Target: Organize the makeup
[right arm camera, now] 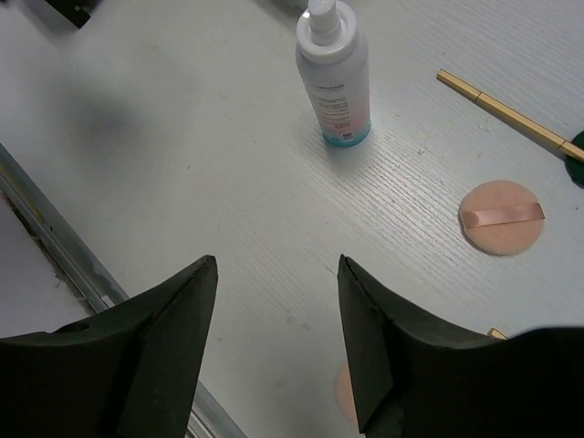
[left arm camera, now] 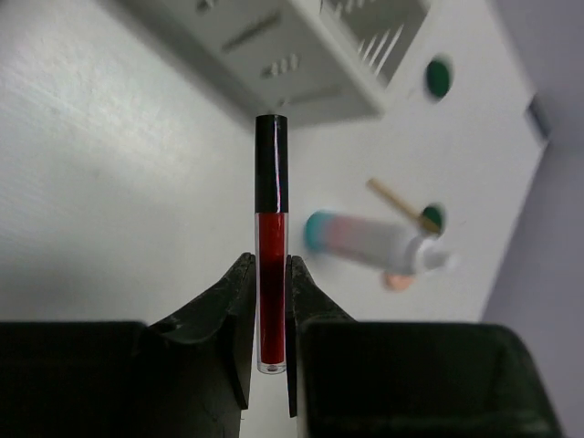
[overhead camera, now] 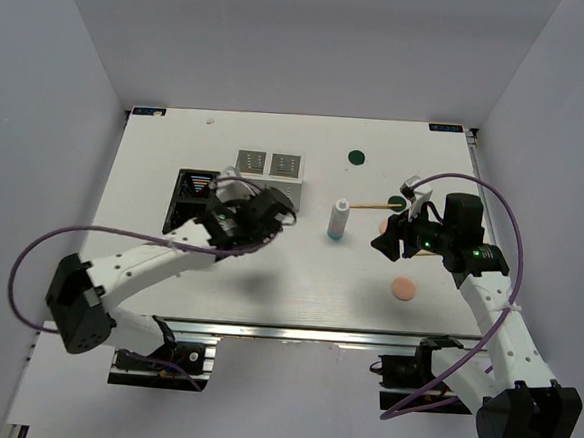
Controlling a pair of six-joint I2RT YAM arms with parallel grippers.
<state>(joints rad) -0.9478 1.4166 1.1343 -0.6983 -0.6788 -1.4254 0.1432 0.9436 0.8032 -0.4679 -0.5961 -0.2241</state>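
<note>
Gripping a red-and-black tube, your left gripper, a hold only its wrist view shows, white box on the far side, your right gripper spread wide, white bottle and pink pad beyond it.

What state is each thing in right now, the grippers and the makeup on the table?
red-and-black tube, gripped at its red end.
left gripper, shut on that tube.
right gripper, open, empty.
white bottle, standing upright.
pink pad, lying flat, ribbon up.
wooden stick, lying flat.
green disc, lying flat.
</note>
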